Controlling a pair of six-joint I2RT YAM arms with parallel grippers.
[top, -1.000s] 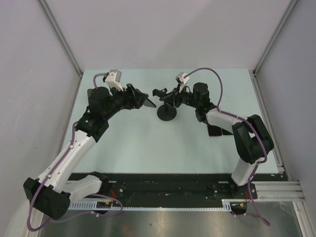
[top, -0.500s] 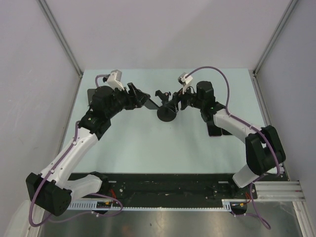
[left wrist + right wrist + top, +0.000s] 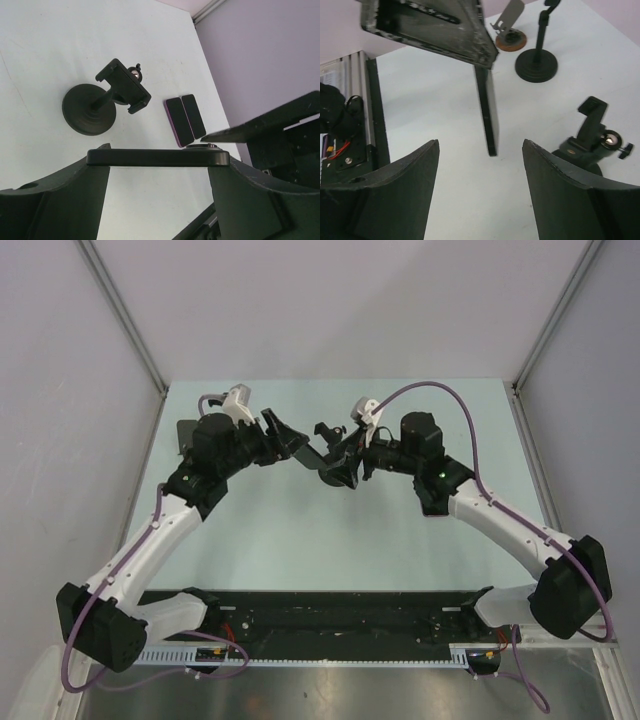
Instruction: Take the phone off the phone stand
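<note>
My left gripper (image 3: 292, 443) (image 3: 160, 159) is shut on a black phone (image 3: 157, 157), held edge-on between both fingers, above the table and left of the phone stand. The phone also shows in the top view (image 3: 312, 452) and hanging edge-on in the right wrist view (image 3: 487, 110). The black phone stand (image 3: 338, 470) (image 3: 90, 109) has a round base, and its clamp (image 3: 122, 86) holds nothing. My right gripper (image 3: 352, 445) (image 3: 480, 145) is open and empty, close to the stand (image 3: 592, 135) and facing the held phone.
Two more phones (image 3: 185, 120), one purple-edged, lie flat side by side on the table right of the stand. A black pole stand with a round base (image 3: 536, 62) and a small stand with an orange-brown base (image 3: 510, 36) stand farther off on the pale table (image 3: 300, 530).
The right arm's elbow has swung out to the right and toward the near edge, while its gripper stayed by the stand. The left gripper has shifted slightly right with the phone.
</note>
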